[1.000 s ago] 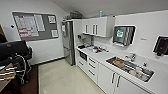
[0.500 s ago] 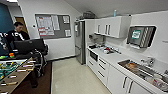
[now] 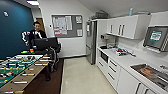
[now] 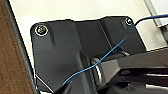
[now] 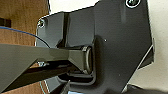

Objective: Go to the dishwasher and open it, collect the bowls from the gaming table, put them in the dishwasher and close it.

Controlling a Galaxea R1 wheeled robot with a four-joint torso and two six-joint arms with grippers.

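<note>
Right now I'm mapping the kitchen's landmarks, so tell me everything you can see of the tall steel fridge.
The fridge is a tall, upright appliance with a grey metallic front and its door shut. Papers or notices are stuck near the top of its front. It stands on the pale floor at the far end of the white counter, close to the back wall by the noticeboard. Dark items sit above it, too blurred to identify.

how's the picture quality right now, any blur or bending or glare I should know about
Head view: soft and smeary throughout, wide-angle bending of the upper cabinets, a bright ceiling light blown out. Left wrist view: dark plate close and blurred, the blue cable readable. Right wrist view: likewise soft, pale floor washed out.
</note>
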